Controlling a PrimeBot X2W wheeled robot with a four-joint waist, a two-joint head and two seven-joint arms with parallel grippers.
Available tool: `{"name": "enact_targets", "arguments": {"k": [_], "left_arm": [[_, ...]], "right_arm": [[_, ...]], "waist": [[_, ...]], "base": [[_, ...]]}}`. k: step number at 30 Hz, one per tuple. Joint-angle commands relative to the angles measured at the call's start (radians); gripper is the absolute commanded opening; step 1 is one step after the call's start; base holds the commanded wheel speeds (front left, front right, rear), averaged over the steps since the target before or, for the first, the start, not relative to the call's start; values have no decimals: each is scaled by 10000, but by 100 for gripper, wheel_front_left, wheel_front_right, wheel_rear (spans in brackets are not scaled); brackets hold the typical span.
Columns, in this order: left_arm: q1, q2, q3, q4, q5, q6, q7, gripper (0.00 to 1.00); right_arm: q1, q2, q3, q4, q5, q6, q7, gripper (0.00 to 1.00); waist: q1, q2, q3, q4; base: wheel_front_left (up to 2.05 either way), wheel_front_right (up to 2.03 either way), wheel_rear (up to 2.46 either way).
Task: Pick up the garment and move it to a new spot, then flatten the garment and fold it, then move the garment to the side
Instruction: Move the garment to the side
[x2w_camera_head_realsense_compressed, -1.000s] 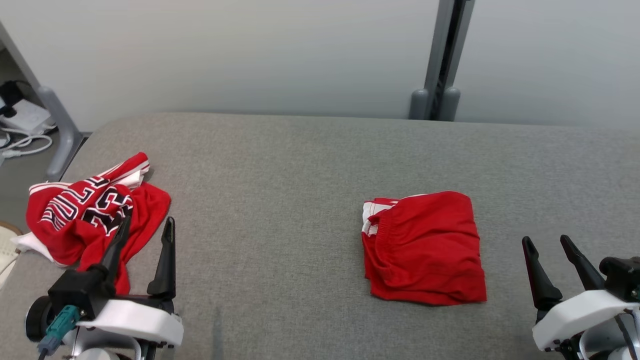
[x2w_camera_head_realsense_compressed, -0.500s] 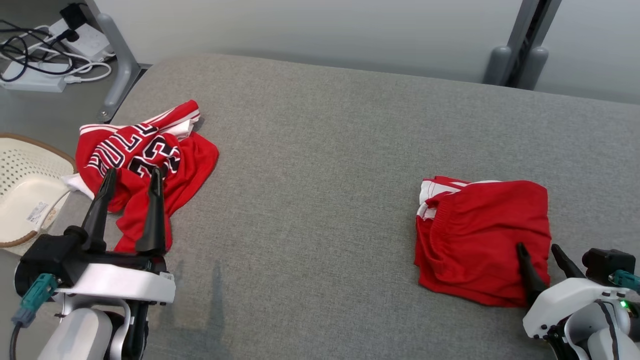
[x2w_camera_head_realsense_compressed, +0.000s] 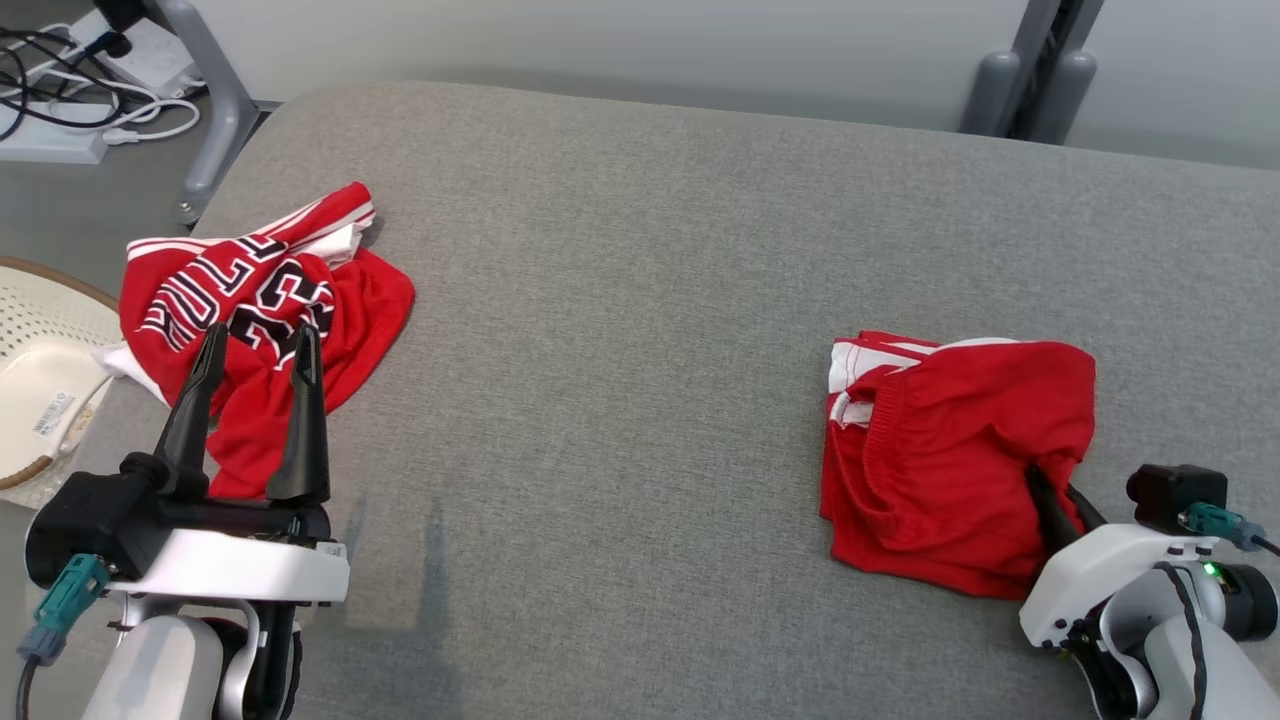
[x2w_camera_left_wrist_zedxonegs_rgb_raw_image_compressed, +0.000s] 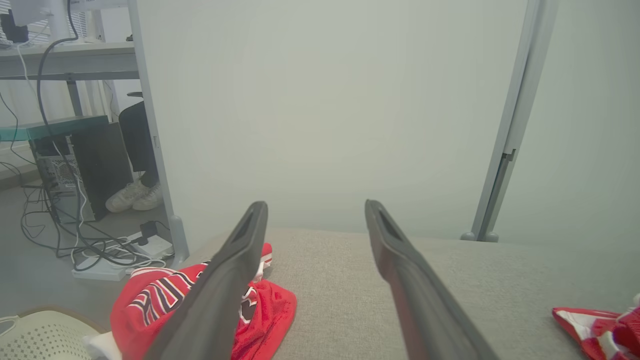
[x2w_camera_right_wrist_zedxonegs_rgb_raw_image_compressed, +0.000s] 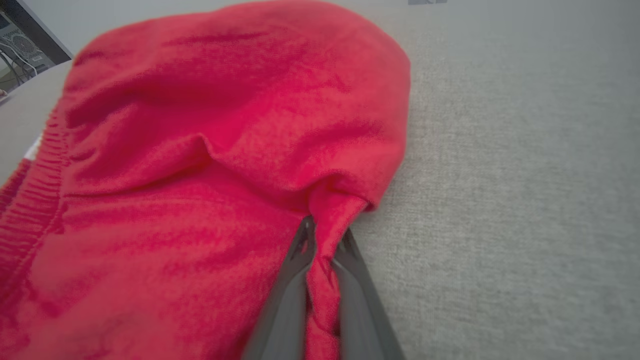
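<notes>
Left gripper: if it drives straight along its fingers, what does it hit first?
Probably the pale wall: in the head view the tips of the open left gripper overlap the red jersey. The wrist view, though, aims over the grey cushion at the pale wall, so it should pass above the jersey.

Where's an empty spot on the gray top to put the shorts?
The top is bare in its wide middle, between the jersey and the shorts, and along the back by the wall. The left end is taken up by the jersey.

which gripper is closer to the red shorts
Right. The right gripper is shut on the red shorts; the left gripper hovers by the jersey, far to their left.
</notes>
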Motion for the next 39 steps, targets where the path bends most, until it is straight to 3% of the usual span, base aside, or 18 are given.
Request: {"name": "enact_targets", "arguments": {"k": [1,13,20,25,34,39], "left_arm": [[12,-46,70,0,81,-81,-38,100],[-419,-256,547,-298,487,-619,-38,100],[-971,121,578,-800,725,-867,-27,100],[-1340,487,561,-1258,854,-951,226,100],[-1654,931,524,-1883,942,-1039,635,100],[-1751,1010,449,-2092,945,-1057,722,100]], "right_arm": [[-125,-178,16,39,-16,-27,-39,0],[-1811,-1320,1670,-391,-448,-20,113,0],[-2992,-2310,2358,-243,-623,-18,67,0],[-3645,-3025,2261,31,-871,-20,-48,0],[-4764,-4056,1735,411,-1945,-20,-230,0],[-5362,-4080,941,714,-2638,-20,-277,0]], "waist": [[0,0,91,-152],[0,0,1317,-2352],[0,0,2398,-3748],[0,0,3050,-4472],[0,0,3742,-4981],[0,0,3990,-4924]], "base": [[0,0,0],[0,0,0],[0,0,0],[0,0,0],[0,0,0],[0,0,0]]}}
